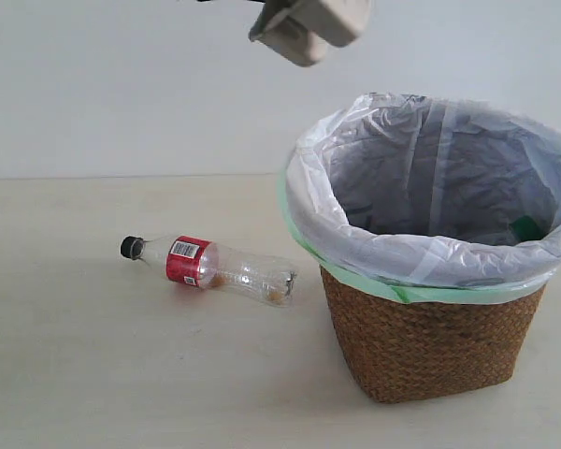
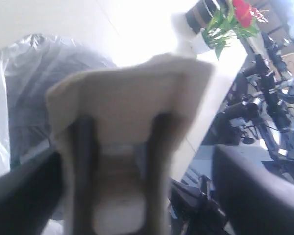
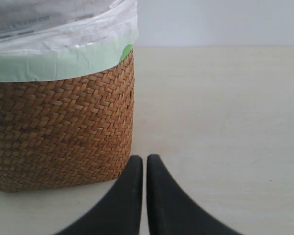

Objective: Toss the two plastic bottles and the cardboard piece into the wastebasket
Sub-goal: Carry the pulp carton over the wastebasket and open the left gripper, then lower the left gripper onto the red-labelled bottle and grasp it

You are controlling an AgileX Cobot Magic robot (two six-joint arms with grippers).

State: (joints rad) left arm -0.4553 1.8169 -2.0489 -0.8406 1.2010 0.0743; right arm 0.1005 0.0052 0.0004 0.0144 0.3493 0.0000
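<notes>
The grey-beige cardboard piece (image 1: 309, 26) hangs tilted in the air, above the left rim of the wicker wastebasket (image 1: 430, 346). In the left wrist view the cardboard piece (image 2: 132, 103) fills the middle between my left gripper's (image 2: 137, 156) black fingers (image 2: 255, 191). One finger lies against it, and a gap shows at the other. The slim bottle with black cap and red label (image 1: 210, 267) lies on the table left of the basket. A green patch (image 1: 526, 227) shows inside the basket; the green-capped bottle is otherwise hidden. My right gripper (image 3: 146, 159) is shut and empty, low beside the wastebasket (image 3: 59, 137).
The white bag liner (image 1: 449, 159) bulges over the basket rim, with a green bag edge beneath. In the left wrist view a pot of red flowers (image 2: 225, 19) stands at the table's far edge, with dark chairs and equipment (image 2: 269, 98) beyond it.
</notes>
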